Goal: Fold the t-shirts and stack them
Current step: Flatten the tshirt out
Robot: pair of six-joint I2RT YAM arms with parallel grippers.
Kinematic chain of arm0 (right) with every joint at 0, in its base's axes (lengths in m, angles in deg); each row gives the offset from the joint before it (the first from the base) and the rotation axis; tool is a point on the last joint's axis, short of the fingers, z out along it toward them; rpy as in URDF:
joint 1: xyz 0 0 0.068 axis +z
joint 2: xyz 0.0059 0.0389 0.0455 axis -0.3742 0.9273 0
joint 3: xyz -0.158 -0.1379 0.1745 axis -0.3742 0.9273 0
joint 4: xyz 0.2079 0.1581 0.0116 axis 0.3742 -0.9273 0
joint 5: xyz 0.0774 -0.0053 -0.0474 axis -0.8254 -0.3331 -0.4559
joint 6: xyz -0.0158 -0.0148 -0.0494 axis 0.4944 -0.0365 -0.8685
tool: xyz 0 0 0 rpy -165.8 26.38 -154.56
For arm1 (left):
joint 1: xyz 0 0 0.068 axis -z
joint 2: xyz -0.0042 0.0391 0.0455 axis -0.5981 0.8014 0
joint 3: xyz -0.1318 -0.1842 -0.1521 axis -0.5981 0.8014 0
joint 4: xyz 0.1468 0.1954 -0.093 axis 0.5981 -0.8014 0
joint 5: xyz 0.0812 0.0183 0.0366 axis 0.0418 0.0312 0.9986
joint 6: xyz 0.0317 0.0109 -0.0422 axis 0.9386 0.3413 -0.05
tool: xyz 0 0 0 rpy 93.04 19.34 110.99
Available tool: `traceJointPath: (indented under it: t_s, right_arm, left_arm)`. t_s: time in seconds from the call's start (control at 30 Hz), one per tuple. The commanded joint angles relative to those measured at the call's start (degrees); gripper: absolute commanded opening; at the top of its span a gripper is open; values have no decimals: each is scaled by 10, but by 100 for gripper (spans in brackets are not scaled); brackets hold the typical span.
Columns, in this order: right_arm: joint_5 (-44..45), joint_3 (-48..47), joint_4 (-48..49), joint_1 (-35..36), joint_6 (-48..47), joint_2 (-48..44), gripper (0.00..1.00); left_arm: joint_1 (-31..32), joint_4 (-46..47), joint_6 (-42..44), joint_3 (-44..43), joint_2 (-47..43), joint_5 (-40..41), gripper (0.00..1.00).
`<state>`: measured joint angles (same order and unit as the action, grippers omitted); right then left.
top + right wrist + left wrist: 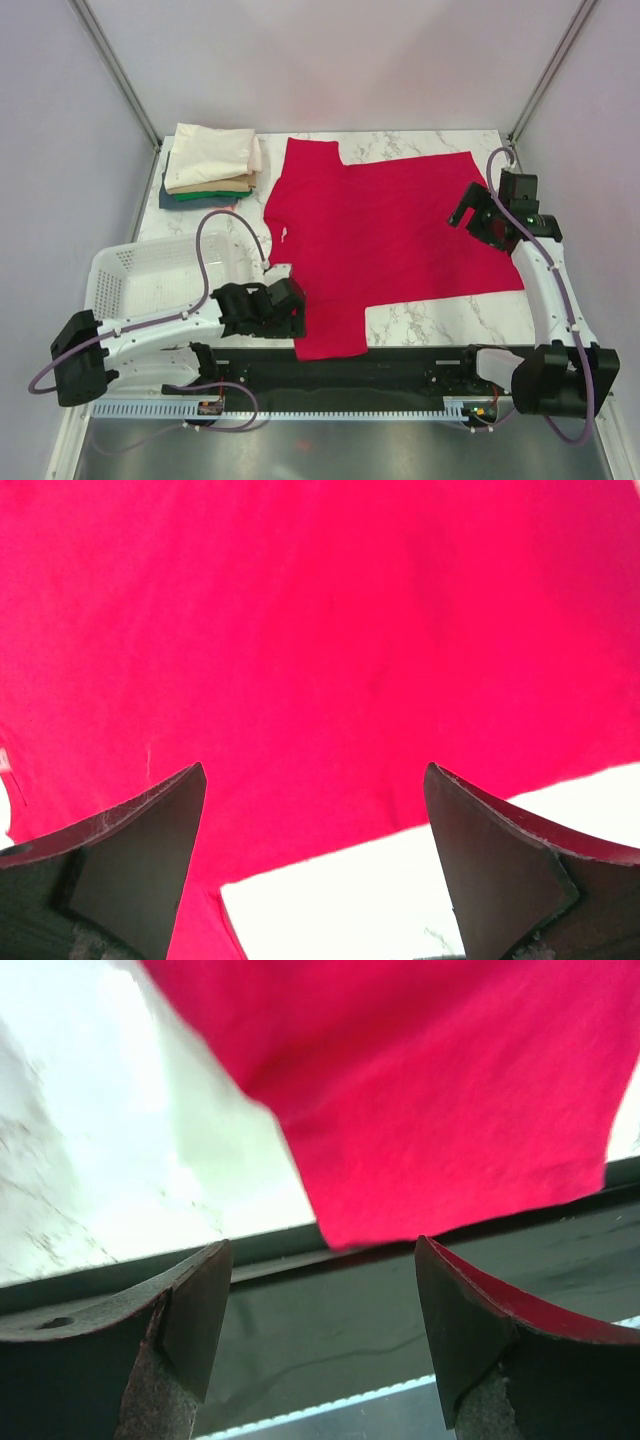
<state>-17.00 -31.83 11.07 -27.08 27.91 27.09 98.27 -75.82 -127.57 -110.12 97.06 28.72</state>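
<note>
Marble table [430, 318]; crimson t-shirt [390, 230] flat, limp, light; likely pinch sleeve, hem edges; left fingers [195, 1310], right fingers [140, 850] apart, empty.

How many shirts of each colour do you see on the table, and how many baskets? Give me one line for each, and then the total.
red shirt, spread flat: 1
cream shirt, folded, top of stack: 1
tan shirt, folded: 1
green shirt, folded: 1
dark blue shirt, folded, bottom of stack: 1
white basket: 1
Total: 6
</note>
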Motion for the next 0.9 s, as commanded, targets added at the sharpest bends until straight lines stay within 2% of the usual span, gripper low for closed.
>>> traceJointPath:
  t_s: [0.0, 0.17, 0.33, 0.57, 0.73, 0.77, 0.83, 0.87]
  right_arm:
    - [-24, 26, 1, -1, 10, -46, 98]
    - [-13, 42, -15, -1, 4, -58, 98]
    - [-13, 45, -15, -1, 7, -67, 98]
    - [-6, 43, -18, -1, 1, -71, 98]
    - [24, 55, -20, -2, 1, -73, 98]
    - [26, 58, -16, -1, 2, -74, 98]
    - [33, 71, -12, -3, 15, -81, 98]
    - [40, 83, -6, -7, 21, -94, 98]
  left_arm:
    - [45, 12, -125, 24, -13, 29, 80]
    - [96, 32, -192, 55, 15, 17, 80]
    - [131, 125, -231, 94, 35, 10, 76]
    - [142, 188, -233, 92, 105, 40, 68]
    - [145, 193, -222, 71, 138, 63, 56]
    - [145, 196, -221, 70, 139, 70, 42]
    - [145, 199, -215, 69, 133, 74, 22]
    - [144, 199, -213, 69, 124, 79, 5]
